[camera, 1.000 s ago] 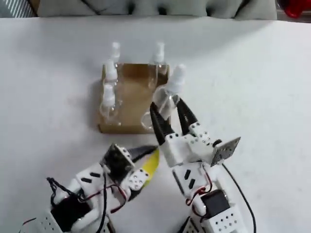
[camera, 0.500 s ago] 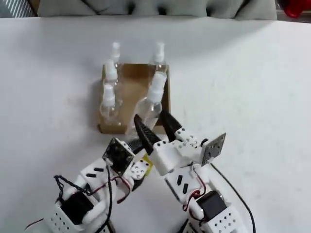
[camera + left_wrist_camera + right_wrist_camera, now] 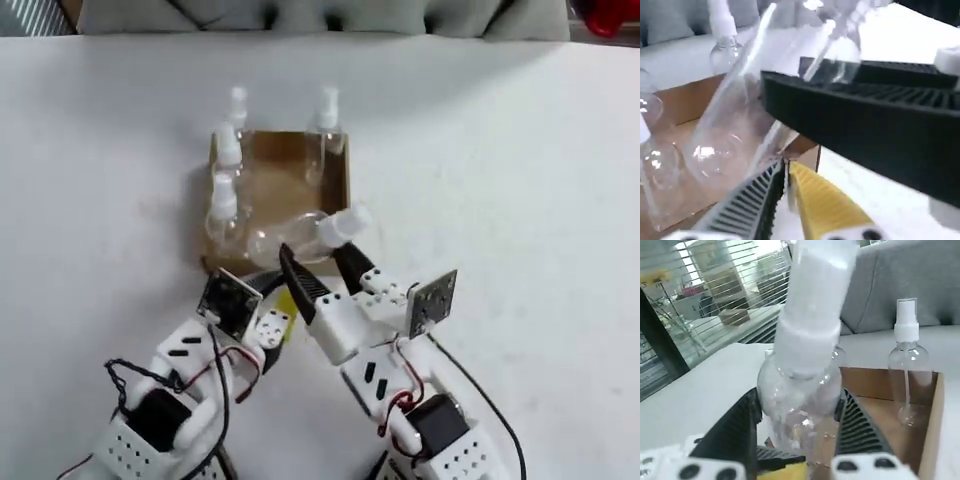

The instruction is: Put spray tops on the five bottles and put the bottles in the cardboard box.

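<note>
The cardboard box (image 3: 335, 190) lies open at mid-table. Two capped clear bottles (image 3: 222, 208) stand along its left side, and another (image 3: 326, 112) stands at its back right. One more capped bottle (image 3: 237, 104) stands at the back left edge. The fifth bottle (image 3: 290, 234) lies tipped over the box's front, spray top pointing right. My right gripper (image 3: 311, 250) is shut on this bottle (image 3: 800, 405), which sits between its black fingers (image 3: 735, 432). Just below the box's front wall, my left gripper (image 3: 278, 296) is shut; its yellow and grey fingers (image 3: 825, 205) touch.
White table all round, with wide free room right and left of the box. A grey sofa edge (image 3: 330, 15) runs along the back. The right gripper's black finger (image 3: 875, 130) passes close over my left gripper.
My right gripper drew left and nearer with the bottle, which tipped from leaning upright to almost lying over the box's front. The left arm moved up to the box's front wall.
</note>
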`<state>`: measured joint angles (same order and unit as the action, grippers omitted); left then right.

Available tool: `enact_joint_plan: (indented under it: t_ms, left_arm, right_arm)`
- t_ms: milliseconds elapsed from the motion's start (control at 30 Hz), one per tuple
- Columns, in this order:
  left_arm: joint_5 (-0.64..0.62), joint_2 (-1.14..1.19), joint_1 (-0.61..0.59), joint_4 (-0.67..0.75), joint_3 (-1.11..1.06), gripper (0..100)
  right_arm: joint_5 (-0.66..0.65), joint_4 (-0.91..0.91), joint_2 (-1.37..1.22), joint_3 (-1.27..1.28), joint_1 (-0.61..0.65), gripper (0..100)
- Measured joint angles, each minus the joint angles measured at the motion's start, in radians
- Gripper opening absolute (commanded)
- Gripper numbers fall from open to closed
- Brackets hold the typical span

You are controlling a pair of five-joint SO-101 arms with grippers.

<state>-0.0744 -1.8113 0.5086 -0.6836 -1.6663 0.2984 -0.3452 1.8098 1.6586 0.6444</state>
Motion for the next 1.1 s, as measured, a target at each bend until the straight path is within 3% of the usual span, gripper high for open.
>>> enact_joint_plan:
  t_ms: [300, 567, 733, 867, 1100]
  left_arm:
    - [0.002, 0.002, -0.032, -0.02, 0.002, 2]
    - [0.124, 0.002, -0.249, -0.135, 0.002, 2]
    - [0.13, 0.002, -0.37, -0.247, 0.002, 2]
    - [0.13, 0.0, -0.448, -0.31, 0.002, 2]
    - [0.135, 0.002, -0.592, -0.315, -0.026, 2]
  right_arm:
    - [-0.005, 0.009, -0.017, 0.0, -0.066, 1.5]
    - [-0.005, 0.021, -0.017, 0.0, -0.133, 1.5]
    - [-0.046, 0.029, -0.017, 0.0, -0.132, 1.5]
    - [-0.095, 0.147, -0.017, 0.015, -0.132, 1.5]
    - [-0.147, 0.241, -0.071, 0.02, -0.133, 1.5]
